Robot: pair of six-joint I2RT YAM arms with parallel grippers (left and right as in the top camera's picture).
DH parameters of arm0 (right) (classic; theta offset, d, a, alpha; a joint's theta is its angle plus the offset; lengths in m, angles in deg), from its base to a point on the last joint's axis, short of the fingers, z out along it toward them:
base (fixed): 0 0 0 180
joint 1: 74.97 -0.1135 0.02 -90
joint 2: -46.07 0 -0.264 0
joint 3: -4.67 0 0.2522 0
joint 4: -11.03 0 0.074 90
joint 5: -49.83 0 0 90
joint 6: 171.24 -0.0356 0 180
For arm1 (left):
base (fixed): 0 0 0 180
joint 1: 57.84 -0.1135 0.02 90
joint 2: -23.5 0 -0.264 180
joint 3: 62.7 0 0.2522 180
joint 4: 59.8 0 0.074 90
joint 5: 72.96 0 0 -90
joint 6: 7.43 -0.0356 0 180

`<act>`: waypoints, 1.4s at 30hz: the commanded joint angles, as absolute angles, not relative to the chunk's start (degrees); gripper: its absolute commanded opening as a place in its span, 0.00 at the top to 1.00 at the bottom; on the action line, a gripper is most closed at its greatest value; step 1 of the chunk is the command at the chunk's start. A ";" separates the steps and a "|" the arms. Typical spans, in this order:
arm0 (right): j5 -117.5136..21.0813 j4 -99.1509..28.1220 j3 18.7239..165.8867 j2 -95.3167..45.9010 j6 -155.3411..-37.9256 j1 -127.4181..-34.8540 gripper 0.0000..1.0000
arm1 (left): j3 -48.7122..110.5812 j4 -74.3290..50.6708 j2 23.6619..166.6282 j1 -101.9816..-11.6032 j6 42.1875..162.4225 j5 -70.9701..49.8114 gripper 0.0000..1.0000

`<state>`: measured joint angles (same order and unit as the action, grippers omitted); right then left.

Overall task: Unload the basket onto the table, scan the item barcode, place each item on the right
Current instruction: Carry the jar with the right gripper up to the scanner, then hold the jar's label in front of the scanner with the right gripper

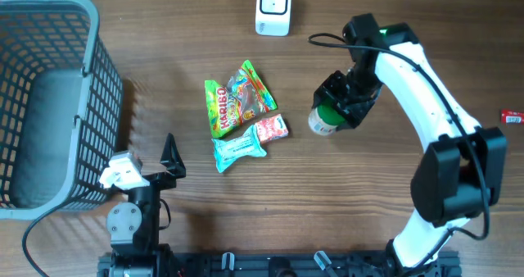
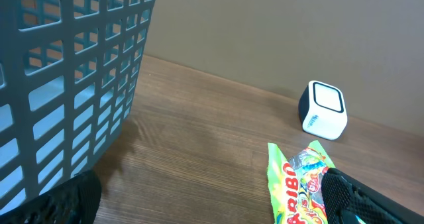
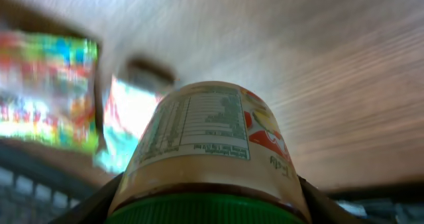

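Note:
A jar [image 1: 322, 121] with a green lid and a pale label is the item in hand; my right gripper [image 1: 344, 103] is shut on it, right of the table's middle. In the right wrist view the jar [image 3: 205, 138] takes up the lower centre, a dark finger [image 3: 96, 204] pressing each side just above the lid, and the background is blurred. The white barcode scanner [image 1: 273, 8] stands at the back centre, apart from the jar. It also shows in the left wrist view, where the scanner [image 2: 323, 109] sits far right. My left gripper [image 1: 169, 157] is open and empty near the front left.
A grey mesh basket [image 1: 49, 105] takes up the left side, close to my left arm. A Haribo bag [image 1: 233, 101], a teal packet [image 1: 237, 150] and a red-and-white packet [image 1: 272, 129] lie together mid-table. A small red item [image 1: 512, 117] lies at the right edge.

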<state>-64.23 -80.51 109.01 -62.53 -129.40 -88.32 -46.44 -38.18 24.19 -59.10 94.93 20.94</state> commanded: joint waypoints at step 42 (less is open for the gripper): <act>-40.23 -5.21 110.22 -64.21 -104.46 -94.74 0.39 | -46.85 -38.37 23.92 -59.47 94.82 20.06 0.00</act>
